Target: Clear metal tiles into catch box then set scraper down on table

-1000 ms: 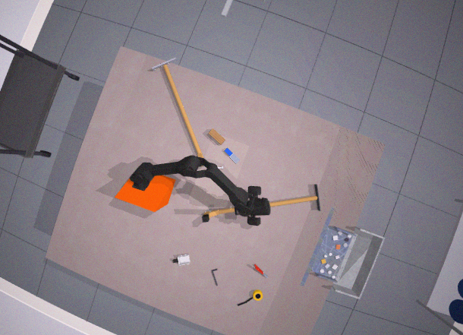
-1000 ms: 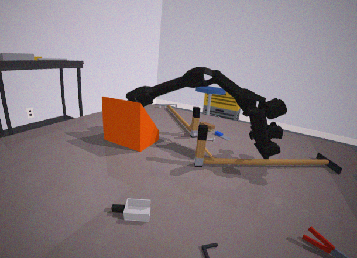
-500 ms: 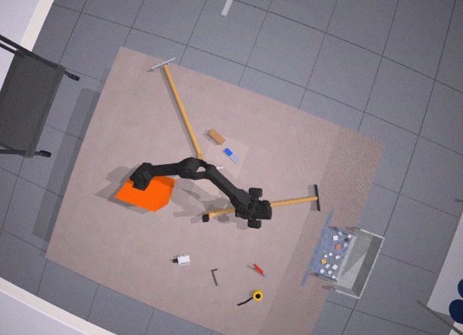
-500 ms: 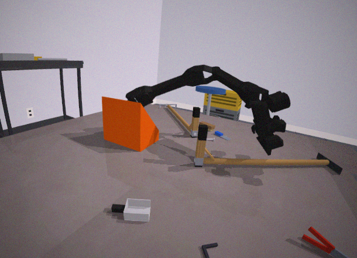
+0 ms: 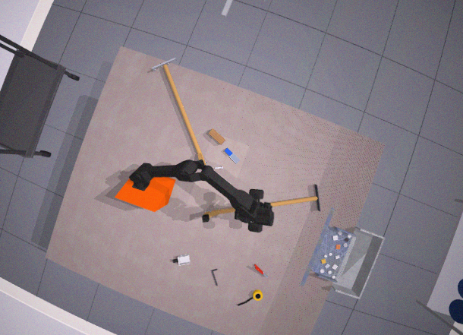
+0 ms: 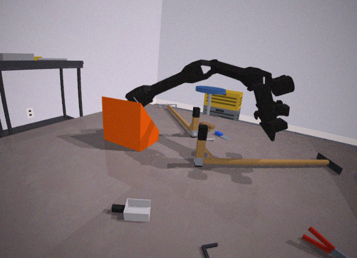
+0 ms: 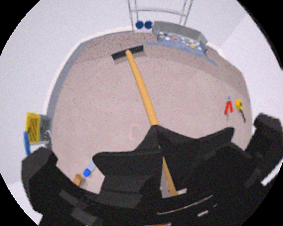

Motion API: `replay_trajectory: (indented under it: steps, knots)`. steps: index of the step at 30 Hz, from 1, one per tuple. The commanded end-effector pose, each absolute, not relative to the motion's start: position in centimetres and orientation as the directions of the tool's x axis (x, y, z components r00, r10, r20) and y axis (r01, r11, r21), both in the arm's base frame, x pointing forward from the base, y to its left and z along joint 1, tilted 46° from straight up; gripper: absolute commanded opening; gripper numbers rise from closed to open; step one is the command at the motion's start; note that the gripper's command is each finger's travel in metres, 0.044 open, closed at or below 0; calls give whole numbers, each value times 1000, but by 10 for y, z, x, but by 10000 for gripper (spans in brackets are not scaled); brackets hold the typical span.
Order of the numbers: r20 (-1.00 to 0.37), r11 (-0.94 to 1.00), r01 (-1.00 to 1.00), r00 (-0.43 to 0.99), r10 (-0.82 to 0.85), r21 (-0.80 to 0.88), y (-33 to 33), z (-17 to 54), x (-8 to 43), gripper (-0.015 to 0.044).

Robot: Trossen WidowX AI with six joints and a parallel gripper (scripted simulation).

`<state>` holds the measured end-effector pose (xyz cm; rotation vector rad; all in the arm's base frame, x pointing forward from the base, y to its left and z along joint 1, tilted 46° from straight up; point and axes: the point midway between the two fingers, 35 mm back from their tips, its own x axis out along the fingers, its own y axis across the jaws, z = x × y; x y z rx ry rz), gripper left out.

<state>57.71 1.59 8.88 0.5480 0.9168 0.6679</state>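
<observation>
A long tool with a black blade (image 5: 317, 197) (image 6: 329, 163) (image 7: 128, 53) lies on the table; its wooden handle (image 5: 292, 201) (image 6: 263, 162) (image 7: 144, 94) ends in an upright black-topped grip (image 5: 206, 217) (image 6: 202, 142). My gripper (image 6: 273, 138) (image 7: 154, 127) is shut and empty, pointing down above the handle without touching it. Another long tool, with a grey metal head (image 5: 164, 64) (image 6: 167, 106), lies farther back. Several small tiles (image 5: 338, 247) (image 7: 175, 38), white, orange, yellow and dark, lie on the bluish steel plate (image 5: 319, 249). The catch box (image 5: 371, 261) (image 7: 181, 31) adjoins its far end.
An orange block (image 5: 146, 194) (image 6: 121, 121) stands by the arm's base. A wooden block (image 5: 216, 137) and blue-handled tool (image 5: 231, 155) lie near the second tool. A small white tray (image 5: 184, 260) (image 6: 137, 213), hex key (image 5: 215, 277), red pliers (image 5: 259, 269) and yellow tape (image 5: 257, 295) lie opposite.
</observation>
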Motion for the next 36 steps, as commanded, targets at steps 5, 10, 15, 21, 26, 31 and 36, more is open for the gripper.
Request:
replay_trajectory:
  steps: [5,10,15,21,26,31,36]
  knots:
    - [-537,675,-290,432,725,679,7,103,572,0]
    - [-563,681,-270,402,722,681,0,110,559,0]
    - [-586,685,-252,370,721,684,-7,119,545,0]
    - [-610,687,-231,329,721,689,-13,131,528,0]
    - [-625,687,-215,292,724,694,-18,141,512,0]
    - [-629,686,-211,281,725,696,-19,144,507,0]
    - [-630,687,-209,279,724,696,-15,140,509,0]
